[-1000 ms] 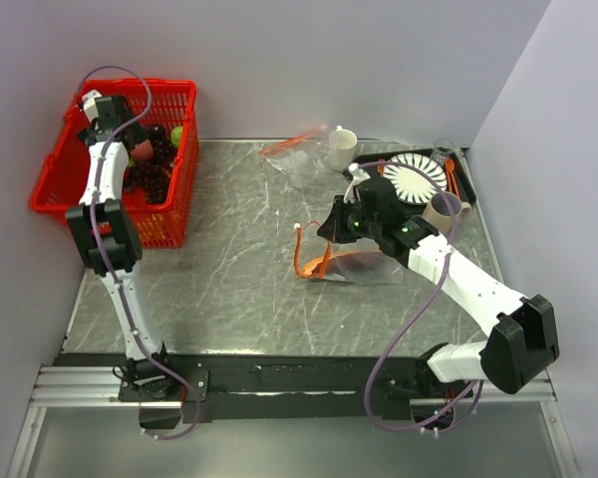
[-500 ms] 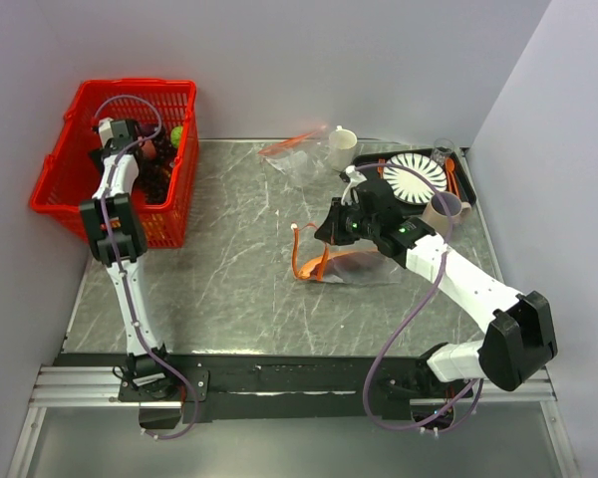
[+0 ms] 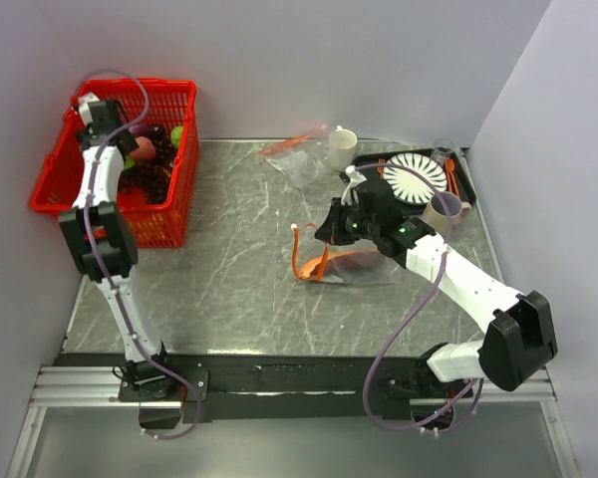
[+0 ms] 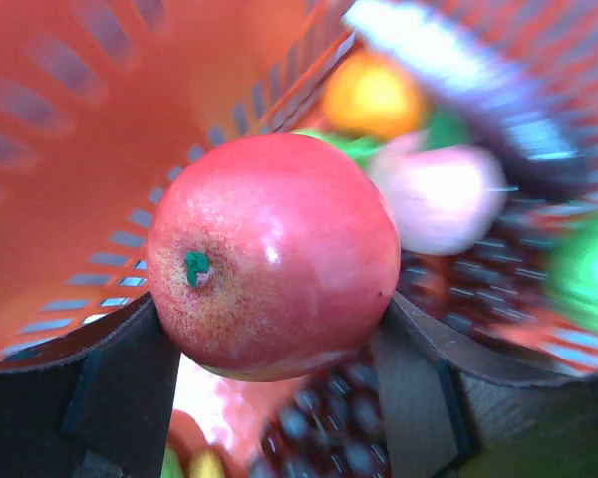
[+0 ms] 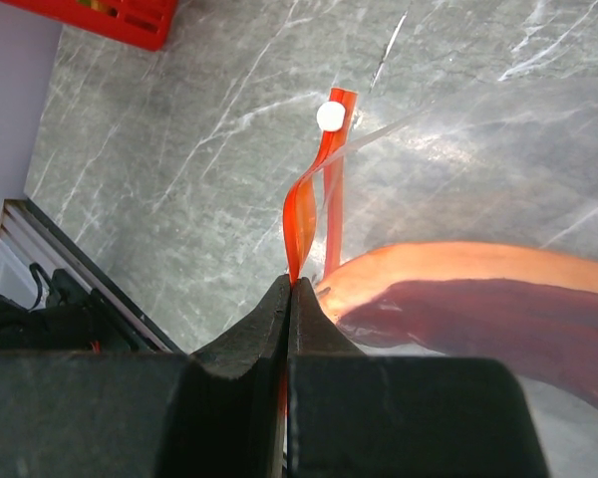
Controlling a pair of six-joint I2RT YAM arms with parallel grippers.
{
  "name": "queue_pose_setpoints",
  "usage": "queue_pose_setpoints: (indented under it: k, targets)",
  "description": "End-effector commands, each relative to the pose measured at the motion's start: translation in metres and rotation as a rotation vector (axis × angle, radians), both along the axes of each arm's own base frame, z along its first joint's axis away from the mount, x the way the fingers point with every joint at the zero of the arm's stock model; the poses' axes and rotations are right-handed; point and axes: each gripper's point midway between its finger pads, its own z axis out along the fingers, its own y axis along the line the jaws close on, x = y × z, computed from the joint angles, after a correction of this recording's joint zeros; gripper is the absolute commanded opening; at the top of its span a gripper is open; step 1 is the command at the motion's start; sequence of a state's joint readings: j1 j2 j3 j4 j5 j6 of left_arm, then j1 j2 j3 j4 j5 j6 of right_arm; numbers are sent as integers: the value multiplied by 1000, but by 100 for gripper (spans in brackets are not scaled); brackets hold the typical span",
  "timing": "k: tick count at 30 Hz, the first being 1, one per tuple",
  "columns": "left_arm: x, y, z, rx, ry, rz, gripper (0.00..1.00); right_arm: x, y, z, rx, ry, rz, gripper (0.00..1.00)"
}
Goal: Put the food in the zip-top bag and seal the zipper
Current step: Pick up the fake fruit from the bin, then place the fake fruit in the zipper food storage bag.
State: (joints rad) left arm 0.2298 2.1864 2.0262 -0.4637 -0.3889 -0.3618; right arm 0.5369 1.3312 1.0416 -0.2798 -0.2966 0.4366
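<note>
My left gripper (image 4: pixel 269 349) is shut on the red round fruit (image 4: pixel 274 254), gripped between both fingers above the basket's contents. In the top view this gripper (image 3: pixel 130 139) is over the red basket (image 3: pixel 55 179), with the fruit (image 3: pixel 143 149) at its tip. My right gripper (image 5: pixel 289 284) is shut on the orange-red zipper (image 5: pixel 301 214) of the clear zip-top bag (image 5: pixel 498 169), below the white slider (image 5: pixel 330 116). The orange-brown curved piece (image 5: pixel 458 274) lies inside the bag over a dark purplish shape. In the top view the bag (image 3: pixel 364 267) lies mid-table by the right gripper (image 3: pixel 329 234).
The basket also holds a dark grape bunch (image 3: pixel 154 179), a green item (image 3: pixel 176 132) and other toy foods. A second clear red-edged bag (image 3: pixel 294 159) and a white cup (image 3: pixel 342 147) stand at the back. A tray with a white plate (image 3: pixel 416 177) and a brown cup (image 3: pixel 442 209) sit at the right.
My left gripper dipped into the basket, then rose toward its back left with the red fruit in it. The right gripper has stayed shut on the zipper, hardly moving.
</note>
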Motion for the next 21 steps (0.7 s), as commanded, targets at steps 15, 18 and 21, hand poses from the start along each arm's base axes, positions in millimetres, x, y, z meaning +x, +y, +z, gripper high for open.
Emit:
queue_pose_setpoints:
  k: [15, 18, 21]
  targets:
    - [-147, -209, 217, -520, -504, -657, 47, -23, 11, 53, 112, -16, 93, 0]
    - [-178, -241, 234, -550, -546, -750, 46, -26, 12, 64, 130, -20, 105, 0]
    - [-207, -278, 240, -589, -576, -836, 45, -25, 10, 75, 127, -37, 103, 0]
